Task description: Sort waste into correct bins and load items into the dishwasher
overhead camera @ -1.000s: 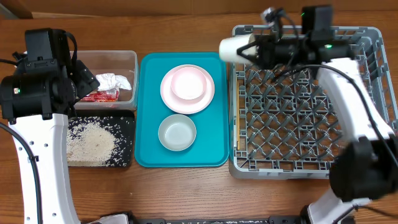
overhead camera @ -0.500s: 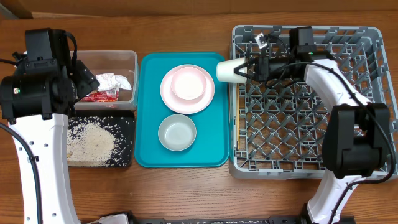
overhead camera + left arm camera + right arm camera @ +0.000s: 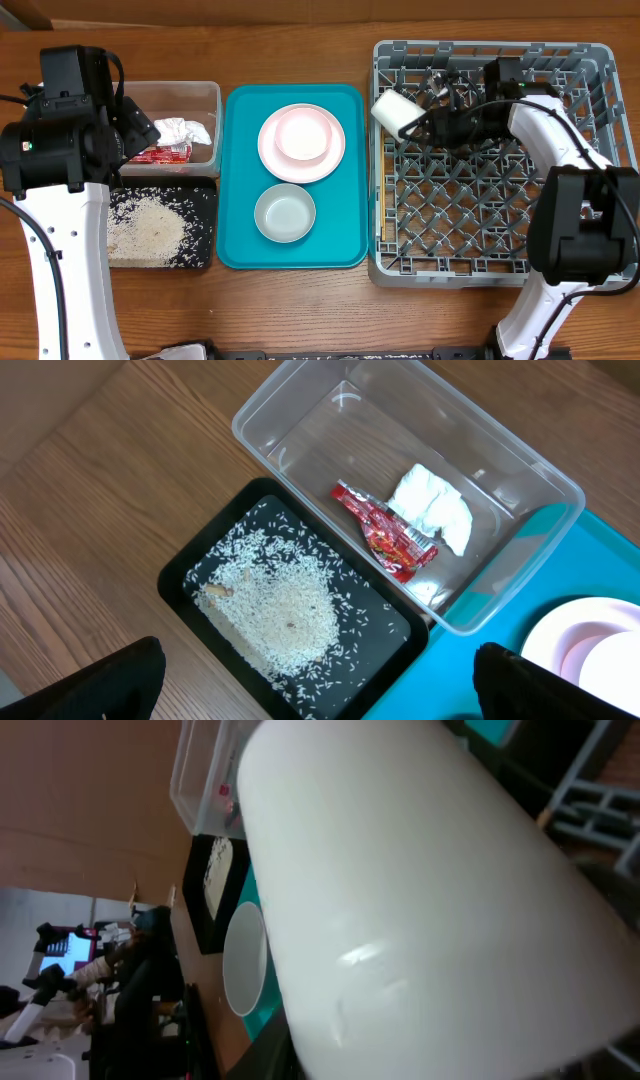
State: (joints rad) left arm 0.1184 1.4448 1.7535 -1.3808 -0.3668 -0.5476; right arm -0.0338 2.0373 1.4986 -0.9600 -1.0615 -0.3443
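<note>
At the left rear edge of the large grey plastic dish rack (image 3: 480,250), the right hand (image 3: 424,124) grasps the small white cup (image 3: 396,109), tilted. The left hand (image 3: 318,678) hangs released above the shallow black rectangular tray (image 3: 178,578).

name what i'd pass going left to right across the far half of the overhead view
tub → teal tray → rack
</note>
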